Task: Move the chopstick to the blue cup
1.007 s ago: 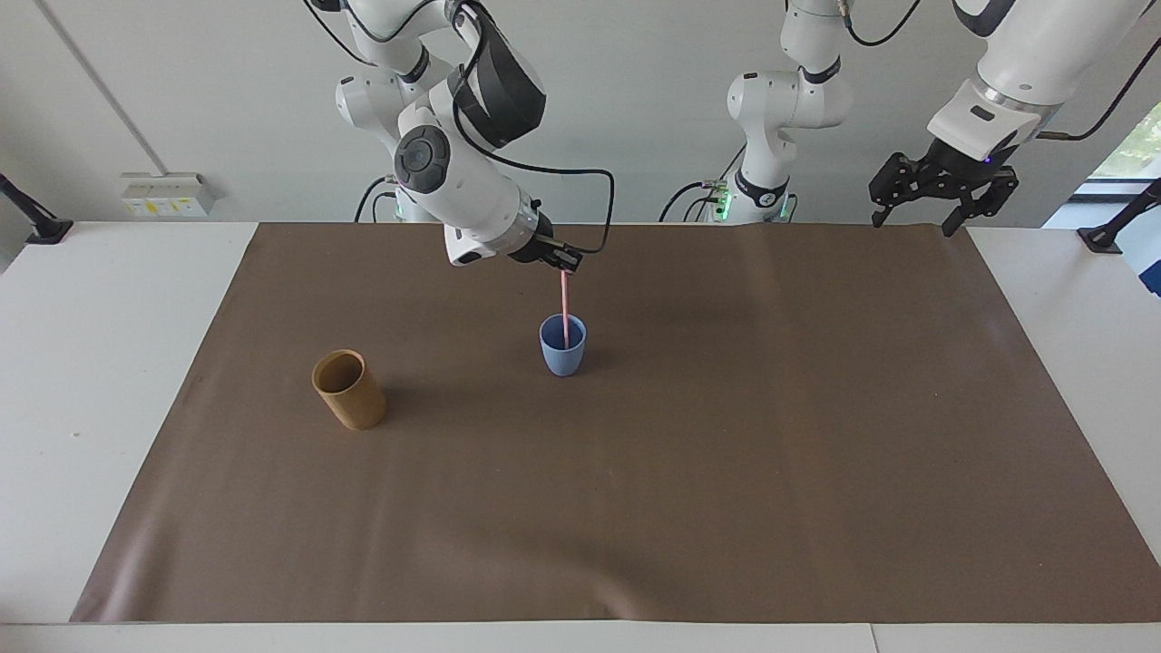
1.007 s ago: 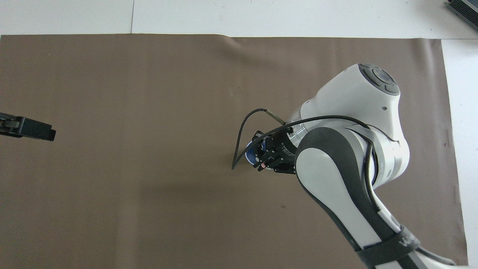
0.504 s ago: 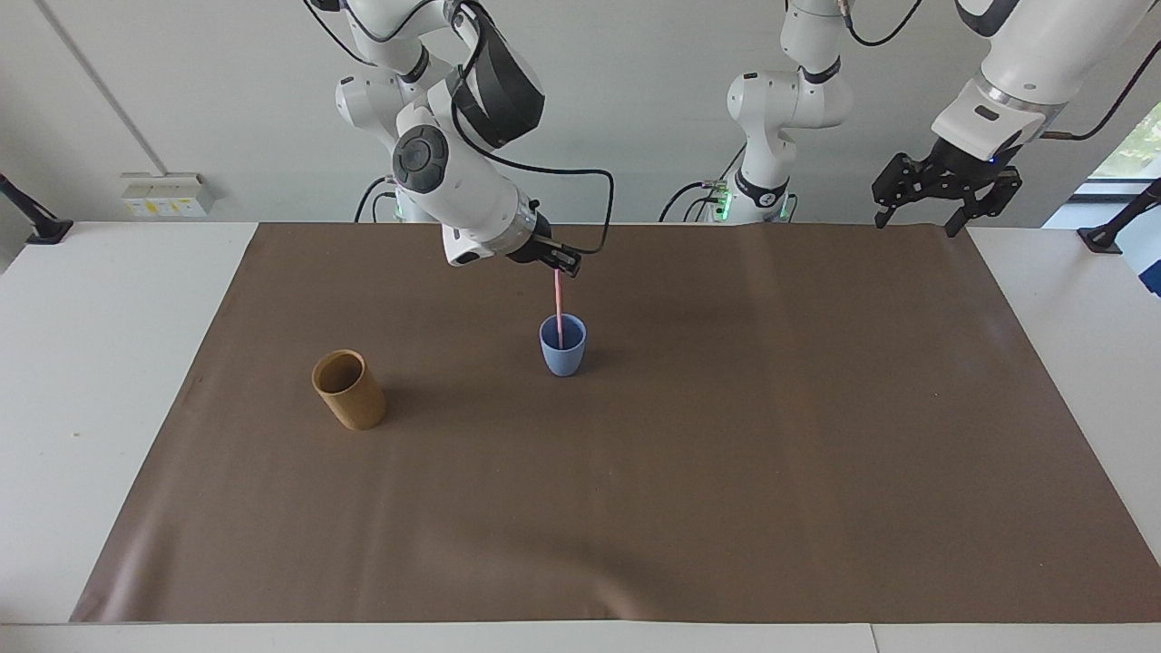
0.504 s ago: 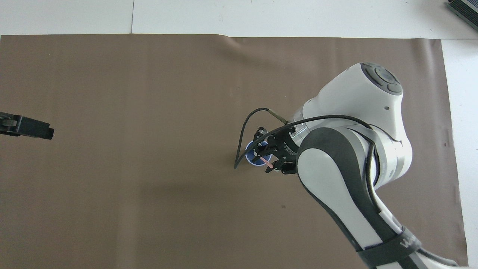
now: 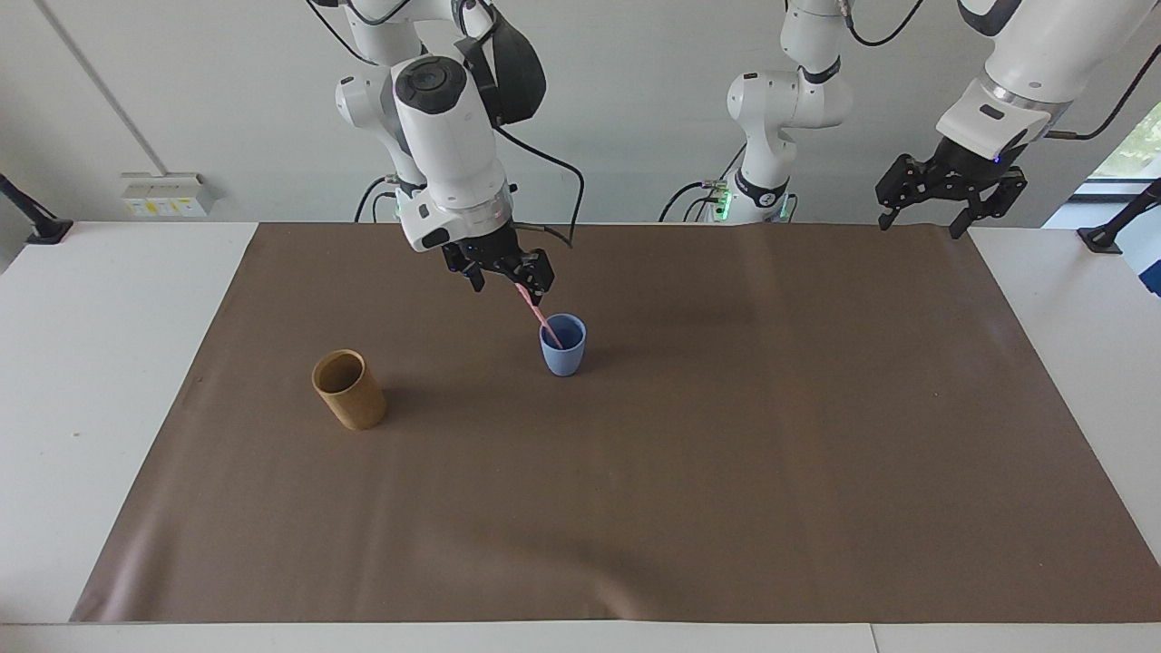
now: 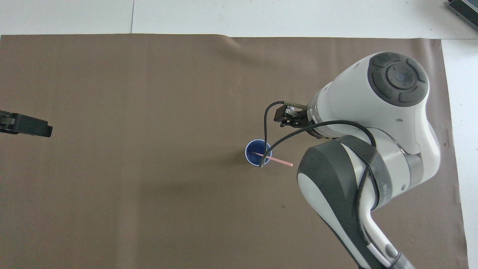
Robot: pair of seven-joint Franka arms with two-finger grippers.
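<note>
One chopstick point(image 5: 542, 321) leans in the blue cup point(image 5: 563, 352), tip toward your right gripper point(image 5: 504, 270), spread and empty above it; left gripper point(image 5: 949, 187) waits, spread.

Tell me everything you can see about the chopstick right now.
The chopstick is a single thin, straight pink stick with a matte look. Its lower end sits inside the blue cup, and it leans against the rim, tilted toward the right arm's end of the table, with its upper part sticking out above the cup. The open right gripper hangs by its top end; it does not touch the stick. Only the cup clearly touches it.
</note>
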